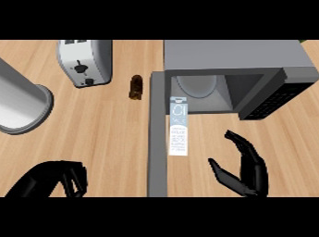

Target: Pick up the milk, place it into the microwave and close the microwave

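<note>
The milk carton (pixel 179 126), tall and white with blue print, lies flat with its top end inside the open microwave (pixel 237 76). The microwave's grey door (pixel 157 134) swings out toward me on the left, right beside the carton. Inside the cavity a pale round turntable (pixel 197 85) shows. My right hand (pixel 247 169) is open, fingers and thumb spread, low and to the right of the carton, apart from it. At the lower left my left hand (pixel 56 179) has its fingers curled and holds nothing.
A silver toaster (pixel 85 62) stands at the back left. A small brown item (pixel 137 86) lies between the toaster and the microwave door. A large grey cylinder (pixel 11 99) rises at the far left. The open microwave door lies between my hands.
</note>
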Motion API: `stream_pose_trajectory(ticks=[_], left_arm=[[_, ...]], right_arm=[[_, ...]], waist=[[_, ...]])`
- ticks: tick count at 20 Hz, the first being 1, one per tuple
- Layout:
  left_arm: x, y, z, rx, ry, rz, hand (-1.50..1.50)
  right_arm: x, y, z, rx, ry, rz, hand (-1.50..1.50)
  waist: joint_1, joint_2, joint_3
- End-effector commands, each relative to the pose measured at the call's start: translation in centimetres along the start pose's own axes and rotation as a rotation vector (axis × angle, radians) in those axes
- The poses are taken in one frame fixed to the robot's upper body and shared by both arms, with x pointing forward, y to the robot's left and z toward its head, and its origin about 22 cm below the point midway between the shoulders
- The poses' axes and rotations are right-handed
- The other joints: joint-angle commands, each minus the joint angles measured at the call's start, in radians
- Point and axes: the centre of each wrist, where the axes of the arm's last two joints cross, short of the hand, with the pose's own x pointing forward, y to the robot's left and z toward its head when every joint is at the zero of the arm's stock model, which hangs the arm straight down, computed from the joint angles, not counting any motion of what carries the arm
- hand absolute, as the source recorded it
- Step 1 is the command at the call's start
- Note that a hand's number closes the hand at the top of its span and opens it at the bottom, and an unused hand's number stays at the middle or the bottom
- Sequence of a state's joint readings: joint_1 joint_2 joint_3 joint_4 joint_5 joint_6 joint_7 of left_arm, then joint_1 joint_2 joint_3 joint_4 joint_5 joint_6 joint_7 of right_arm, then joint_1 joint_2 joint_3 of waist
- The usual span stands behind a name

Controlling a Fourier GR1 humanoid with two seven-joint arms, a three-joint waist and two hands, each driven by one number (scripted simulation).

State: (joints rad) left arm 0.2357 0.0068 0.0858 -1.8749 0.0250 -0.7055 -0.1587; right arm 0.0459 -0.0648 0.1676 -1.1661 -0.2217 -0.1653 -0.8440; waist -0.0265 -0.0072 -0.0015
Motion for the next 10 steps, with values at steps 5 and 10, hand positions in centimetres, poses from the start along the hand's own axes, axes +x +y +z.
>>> stream_pose_trajectory(ticks=[5, 10], left_arm=[[-1.6, -3.6, -5.2, -0.107, 0.018, -0.117, 1.5], [-2.1, -6.0, -10.4, -0.188, 0.021, -0.149, 1.5]], right_arm=[[5.1, -3.3, 3.3, -0.072, -0.012, -0.032, -1.5], [6.6, -7.3, 3.4, -0.092, -0.049, 0.017, -1.5]], waist=[[0.015, 0.006, 0.001], [0.013, 0.007, 0.001]])
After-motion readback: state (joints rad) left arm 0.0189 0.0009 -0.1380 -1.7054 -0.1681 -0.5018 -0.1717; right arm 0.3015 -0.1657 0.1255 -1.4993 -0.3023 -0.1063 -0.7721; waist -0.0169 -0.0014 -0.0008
